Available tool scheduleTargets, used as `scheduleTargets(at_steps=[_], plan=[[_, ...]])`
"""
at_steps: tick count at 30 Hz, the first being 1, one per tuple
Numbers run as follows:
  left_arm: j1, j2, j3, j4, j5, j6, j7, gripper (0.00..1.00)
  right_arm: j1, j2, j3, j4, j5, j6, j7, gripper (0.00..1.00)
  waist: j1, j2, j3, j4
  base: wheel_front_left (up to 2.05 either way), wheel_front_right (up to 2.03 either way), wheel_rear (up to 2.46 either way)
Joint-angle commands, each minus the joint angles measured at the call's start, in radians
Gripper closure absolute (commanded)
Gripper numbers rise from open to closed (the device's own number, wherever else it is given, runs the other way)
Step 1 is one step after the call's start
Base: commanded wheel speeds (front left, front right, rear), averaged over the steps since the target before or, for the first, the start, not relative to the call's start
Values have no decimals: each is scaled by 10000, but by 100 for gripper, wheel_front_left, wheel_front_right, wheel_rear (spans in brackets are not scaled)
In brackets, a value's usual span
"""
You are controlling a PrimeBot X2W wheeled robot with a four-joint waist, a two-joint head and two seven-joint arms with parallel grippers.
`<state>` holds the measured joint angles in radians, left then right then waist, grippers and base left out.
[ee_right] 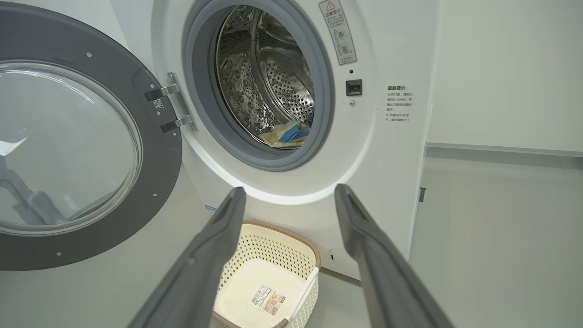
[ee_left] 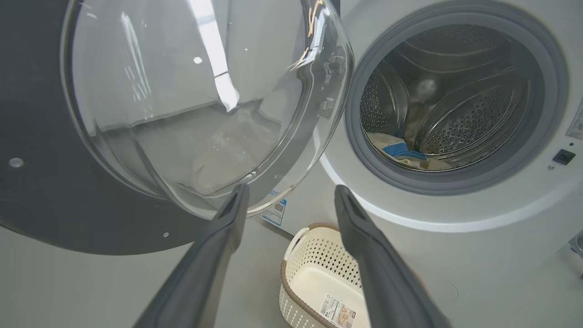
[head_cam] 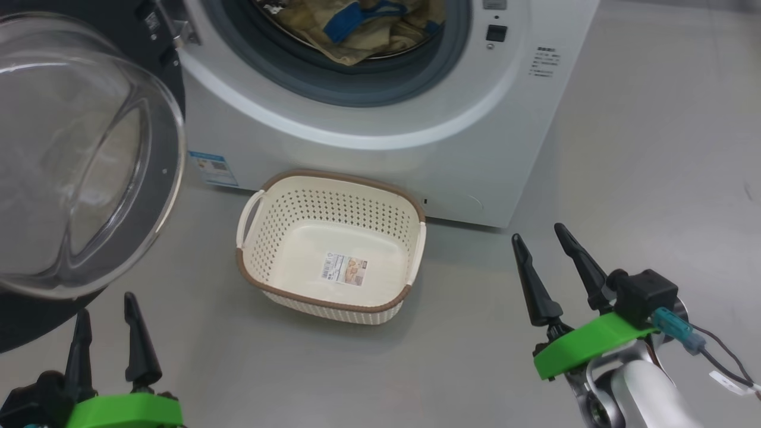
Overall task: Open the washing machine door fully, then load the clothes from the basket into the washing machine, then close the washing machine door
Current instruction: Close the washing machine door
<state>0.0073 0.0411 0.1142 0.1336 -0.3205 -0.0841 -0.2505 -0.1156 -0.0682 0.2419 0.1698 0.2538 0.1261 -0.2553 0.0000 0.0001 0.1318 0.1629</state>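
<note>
The white washing machine stands ahead with its round door swung wide to the left, glass bulging toward me. Cream-yellow clothes with blue patches lie inside the steel drum, also seen as clothes and clothes. The cream basket sits on the floor before the machine, holding nothing but its bottom label. My left gripper stands open at lower left, just below the door. My right gripper is open at lower right, to the right of the basket.
Grey floor stretches to the right of the machine. A pale wall panel rises beside the machine's right side. The open door hangs close over the left arm's fingers.
</note>
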Motion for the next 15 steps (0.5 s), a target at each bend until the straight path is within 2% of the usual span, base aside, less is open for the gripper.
scheduleTargets(at_steps=[1,9,15], plan=[[-109,91,257,-355,-65,78,-113,0,-499,-137,249,-280,-84,46,-65,0,0,-1,-29,444,0,0,0],[-28,91,215,-421,-276,290,-113,0,-782,-323,539,-174,-62,46,-65,0,0,-1,-22,1356,0,0,0],[10,91,277,-464,-286,392,-113,0,-898,-402,636,-139,-49,46,-65,0,0,-1,-15,1755,0,0,0]])
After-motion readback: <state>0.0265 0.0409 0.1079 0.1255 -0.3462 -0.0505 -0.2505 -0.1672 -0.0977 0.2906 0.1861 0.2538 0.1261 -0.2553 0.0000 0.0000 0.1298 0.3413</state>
